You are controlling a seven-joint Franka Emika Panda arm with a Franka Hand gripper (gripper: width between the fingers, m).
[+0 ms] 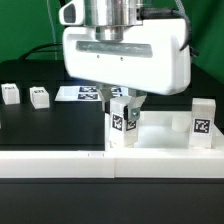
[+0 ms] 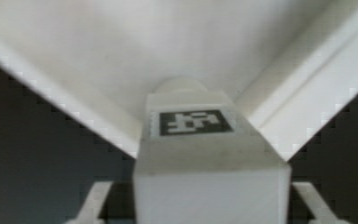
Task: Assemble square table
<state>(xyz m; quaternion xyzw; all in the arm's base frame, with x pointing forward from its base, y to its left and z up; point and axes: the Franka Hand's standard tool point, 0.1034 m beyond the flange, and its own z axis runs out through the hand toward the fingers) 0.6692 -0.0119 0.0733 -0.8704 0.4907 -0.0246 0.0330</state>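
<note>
The tool [image 1: 125,114] straddles an upright leg [image 2: 201,160], one jaw on each side; the jaws bear on it. The leg lies directly below the tool, its long axis vertical and in line with the jaws, standing at a corner of the square table top [image 1: 160,137]. A second leg [image 1: 202,118] stands well apart from the tool, toward the exterior view's right. Markings: black-and-white square tags [image 2: 195,123] only; no brand or legible writing.
</note>
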